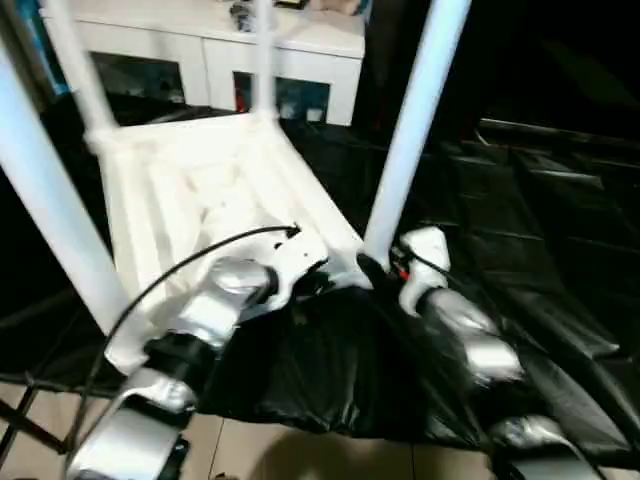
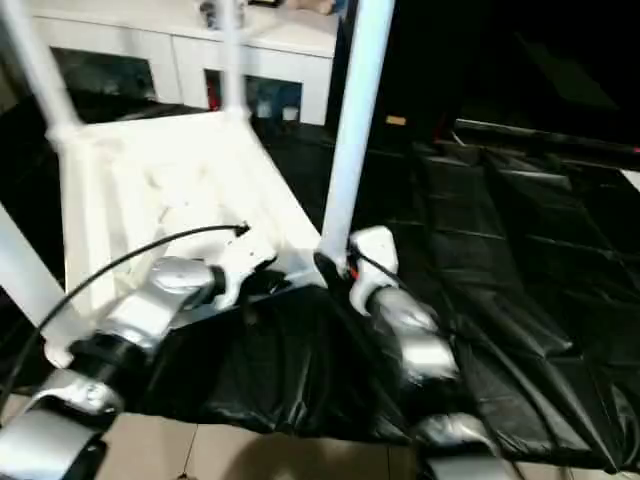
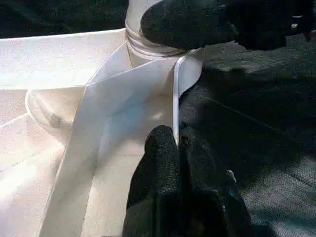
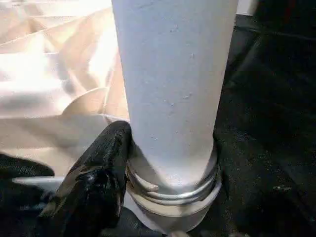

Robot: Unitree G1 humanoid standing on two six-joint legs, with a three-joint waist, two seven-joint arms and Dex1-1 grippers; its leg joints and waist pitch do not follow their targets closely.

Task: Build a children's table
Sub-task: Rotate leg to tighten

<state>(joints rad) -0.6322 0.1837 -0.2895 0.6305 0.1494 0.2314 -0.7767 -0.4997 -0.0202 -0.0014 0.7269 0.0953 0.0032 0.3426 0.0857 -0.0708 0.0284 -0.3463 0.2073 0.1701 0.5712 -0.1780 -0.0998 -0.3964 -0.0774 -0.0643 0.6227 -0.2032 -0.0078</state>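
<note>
The white children's table lies upside down on a black mat, its ribbed underside (image 1: 200,190) facing up and several tube legs standing in the corner sockets. My left gripper (image 3: 177,143) is shut on the thin rim (image 3: 176,98) of the top, close to the near right corner. At that corner, the near right leg (image 1: 415,110) rises from its socket (image 4: 173,197). My right gripper (image 1: 375,265) is closed around this leg's base. One of its black fingers (image 4: 98,173) presses against the leg just above the socket ring; the other finger is hidden behind the leg.
A white cabinet (image 1: 220,60) with glass doors stands behind the table. The crinkled black mat (image 1: 520,230) spreads to the right, and pale floor tiles (image 1: 260,450) show at the near edge. A black cable (image 1: 180,265) arcs over my left forearm.
</note>
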